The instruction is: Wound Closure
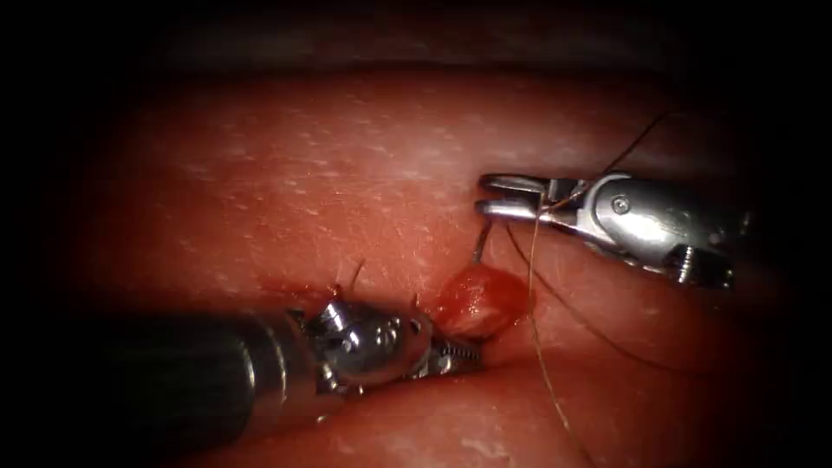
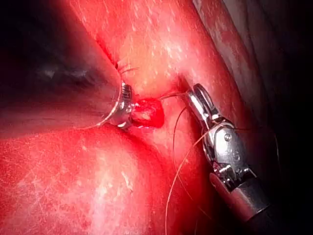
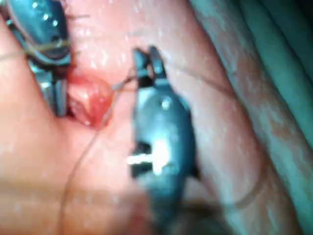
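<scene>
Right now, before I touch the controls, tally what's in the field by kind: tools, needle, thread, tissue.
Tools: 2, the left tool gripping the raised tissue edge, the right tool open at the needle.
Needle: 1, free at one end, the other end in the tissue.
Thread: 1 strand trailing below the right tool.
Tissue: 1 piece.
Total: 5.

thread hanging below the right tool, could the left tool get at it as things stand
Probably not at once. The left tool has its jaws shut on the raised tissue at the cut, so they are occupied. The thread hangs just right of that fold, with nothing between. The right tool is open beside the needle.
</scene>
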`<act>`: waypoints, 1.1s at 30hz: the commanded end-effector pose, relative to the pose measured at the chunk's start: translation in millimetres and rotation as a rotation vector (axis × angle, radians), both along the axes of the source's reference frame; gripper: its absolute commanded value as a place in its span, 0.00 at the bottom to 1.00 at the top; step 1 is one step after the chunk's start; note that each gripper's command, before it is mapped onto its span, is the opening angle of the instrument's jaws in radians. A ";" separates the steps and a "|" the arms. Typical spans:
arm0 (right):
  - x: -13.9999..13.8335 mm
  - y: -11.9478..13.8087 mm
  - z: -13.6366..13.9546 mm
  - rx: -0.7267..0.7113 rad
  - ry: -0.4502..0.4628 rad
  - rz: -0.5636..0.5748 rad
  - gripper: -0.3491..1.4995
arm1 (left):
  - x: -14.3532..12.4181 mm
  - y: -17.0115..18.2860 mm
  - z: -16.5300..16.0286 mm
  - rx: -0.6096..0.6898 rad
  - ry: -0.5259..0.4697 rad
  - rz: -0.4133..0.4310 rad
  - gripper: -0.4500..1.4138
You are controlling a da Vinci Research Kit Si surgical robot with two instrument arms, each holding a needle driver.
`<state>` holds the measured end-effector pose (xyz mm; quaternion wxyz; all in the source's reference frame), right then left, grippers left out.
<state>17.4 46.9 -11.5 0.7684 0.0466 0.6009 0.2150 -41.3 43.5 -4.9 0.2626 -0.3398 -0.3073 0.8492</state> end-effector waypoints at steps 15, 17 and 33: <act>0.6 -0.2 0.5 0.031 -0.014 -0.026 0.00 | -0.6 0.0 0.5 0.000 -0.002 0.001 0.30; 0.9 -0.8 0.8 0.034 -0.021 -0.045 0.00 | -0.6 0.1 0.4 -0.001 -0.002 0.000 0.30; 3.0 -4.3 0.8 -0.219 -0.277 -0.227 0.00 | -0.5 0.1 0.4 0.000 -0.003 0.001 0.30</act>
